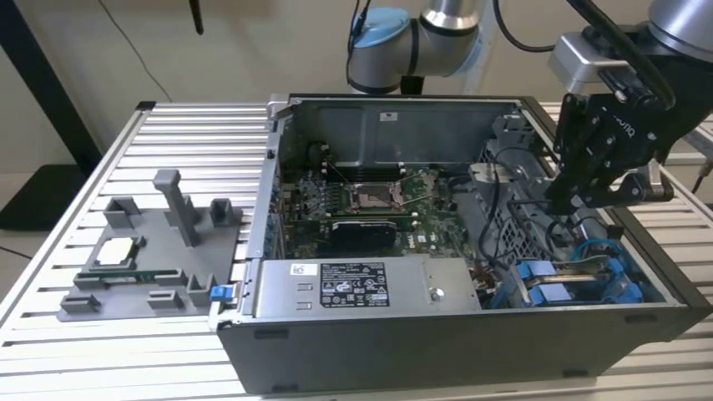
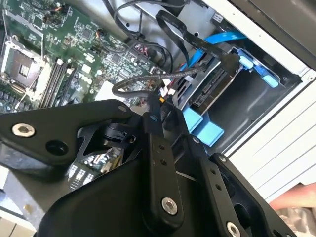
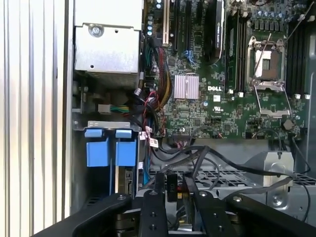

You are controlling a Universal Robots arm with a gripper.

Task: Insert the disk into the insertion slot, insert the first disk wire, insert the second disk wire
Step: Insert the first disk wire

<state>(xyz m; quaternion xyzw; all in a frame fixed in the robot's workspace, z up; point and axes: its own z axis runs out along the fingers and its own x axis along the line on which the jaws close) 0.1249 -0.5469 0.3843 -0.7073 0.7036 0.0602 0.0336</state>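
The disk [image 2: 207, 94] lies inside the insertion slot [image 1: 652, 294] at the case's near right corner in the exterior view. Its silver body sits between the blue carrier tabs [image 3: 109, 148], and the grey cage [image 3: 79, 121] frames it. My gripper [image 1: 555, 203] hangs inside the case just behind the slot, above the perforated drive cage [image 3: 232, 175]. It is open and empty above the small black connector [image 3: 172, 187] of a disk wire [image 2: 129, 83], whose black cable loops away toward the motherboard. A blue flat cable [image 2: 218, 39] runs to the disk's end.
The grey power-supply box [image 1: 356, 286] fills the case's front. The motherboard [image 1: 373, 200] with its open CPU socket [image 3: 268, 58] lies in the middle. Loose black cables [image 3: 217, 158] cross the cage. A grey fixture [image 1: 156, 251] stands outside. A hand [image 2: 296, 203] shows beside the case.
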